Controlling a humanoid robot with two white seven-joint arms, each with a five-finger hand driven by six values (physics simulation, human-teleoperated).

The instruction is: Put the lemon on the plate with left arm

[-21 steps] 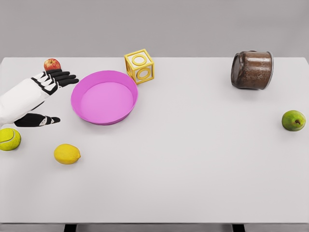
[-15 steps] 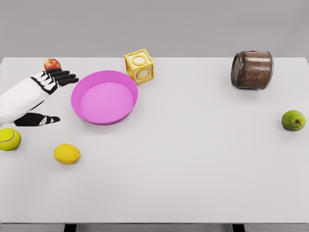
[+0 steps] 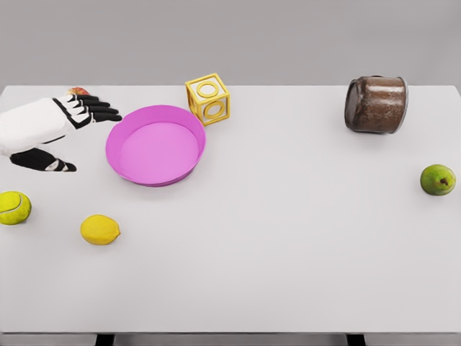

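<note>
A yellow lemon (image 3: 100, 230) lies on the white table near the front left. The pink plate (image 3: 189, 153) sits behind it, a little to the right. My left hand (image 3: 68, 130) hovers at the far left, left of the plate and well behind the lemon, with its fingers spread and nothing in them. The right arm does not show.
A red apple (image 3: 78, 91) is mostly hidden behind my left hand. A tennis ball (image 3: 13, 207) lies at the left edge. Behind the plate stands a yellow cube (image 3: 207, 99). A brown jar (image 3: 376, 104) lies at the back right, a green pear (image 3: 437, 179) at the right edge.
My left hand has risen and drawn back toward the left, now covering most of the apple. Lemon and plate have not moved.
</note>
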